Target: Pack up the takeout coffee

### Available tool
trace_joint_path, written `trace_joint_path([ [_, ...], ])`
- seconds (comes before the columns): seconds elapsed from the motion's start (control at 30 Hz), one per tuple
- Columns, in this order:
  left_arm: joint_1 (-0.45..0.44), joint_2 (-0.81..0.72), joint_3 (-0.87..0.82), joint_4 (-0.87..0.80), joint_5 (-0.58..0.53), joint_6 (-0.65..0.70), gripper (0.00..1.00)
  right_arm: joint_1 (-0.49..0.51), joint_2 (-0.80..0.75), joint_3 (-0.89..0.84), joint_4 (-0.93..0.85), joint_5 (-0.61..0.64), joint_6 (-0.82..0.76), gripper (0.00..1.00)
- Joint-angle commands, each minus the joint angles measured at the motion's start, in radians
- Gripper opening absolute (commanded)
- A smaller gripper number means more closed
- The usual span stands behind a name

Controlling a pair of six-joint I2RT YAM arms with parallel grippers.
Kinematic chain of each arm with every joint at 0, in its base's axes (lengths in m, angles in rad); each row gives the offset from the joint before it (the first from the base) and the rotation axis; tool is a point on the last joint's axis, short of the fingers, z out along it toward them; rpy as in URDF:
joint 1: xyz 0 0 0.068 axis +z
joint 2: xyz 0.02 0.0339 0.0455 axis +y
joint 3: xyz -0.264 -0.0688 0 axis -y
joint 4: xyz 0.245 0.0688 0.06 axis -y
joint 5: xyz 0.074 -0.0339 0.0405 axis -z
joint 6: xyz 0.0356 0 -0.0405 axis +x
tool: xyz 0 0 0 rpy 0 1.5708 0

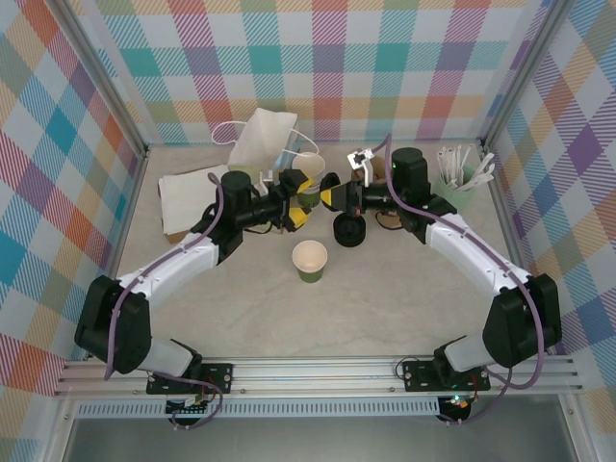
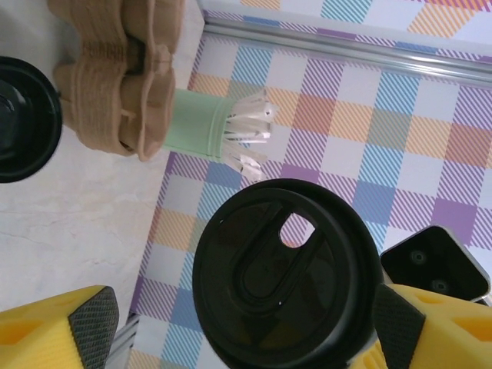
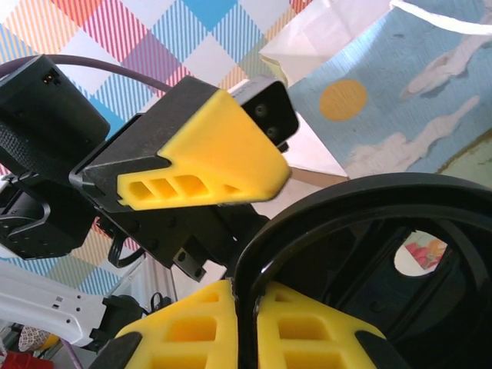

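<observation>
The dark green paper cup [image 1: 310, 261] with its cream rim stands upright and uncovered on the table, in front of both grippers. A round black lid [image 2: 288, 280] hangs in the air behind it. My right gripper [image 3: 247, 307] is shut on that lid's rim [image 3: 323, 211], its yellow fingers pinching the edge. My left gripper [image 2: 244, 319] is open with the lid just beyond its fingertips. The right-hand finger [image 2: 419, 327] is at the lid's edge and the left-hand finger [image 2: 58, 327] is well apart from it. From above, the left gripper [image 1: 294, 204] and right gripper [image 1: 333, 198] face each other closely.
A second black lid [image 1: 349, 229] lies on the table beside the right gripper. Behind are a stack of cups [image 1: 308, 166], a paper bag [image 1: 260, 138], a brown cardboard carrier [image 2: 115, 84] and a mint-green pot of white sticks [image 1: 462, 181]. A white sheet [image 1: 191, 197] lies at left.
</observation>
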Motion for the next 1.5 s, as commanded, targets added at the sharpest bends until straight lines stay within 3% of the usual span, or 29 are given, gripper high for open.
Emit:
trace_joint_path([
  [0.0, -0.021, 0.025, 0.028, 0.09, 0.019, -0.074, 0.87, 0.009, -0.016, -0.019, 0.08, -0.039, 0.023, 0.11],
  [0.33, -0.06, 0.073, 0.03, 0.18, -0.001, -0.131, 0.85, 0.014, -0.01, -0.035, 0.129, -0.034, 0.065, 0.1],
  [1.47, -0.094, 0.07, 0.029, 0.235, -0.053, -0.304, 0.84, 0.042, 0.06, -0.034, 0.232, 0.012, 0.131, 0.12],
])
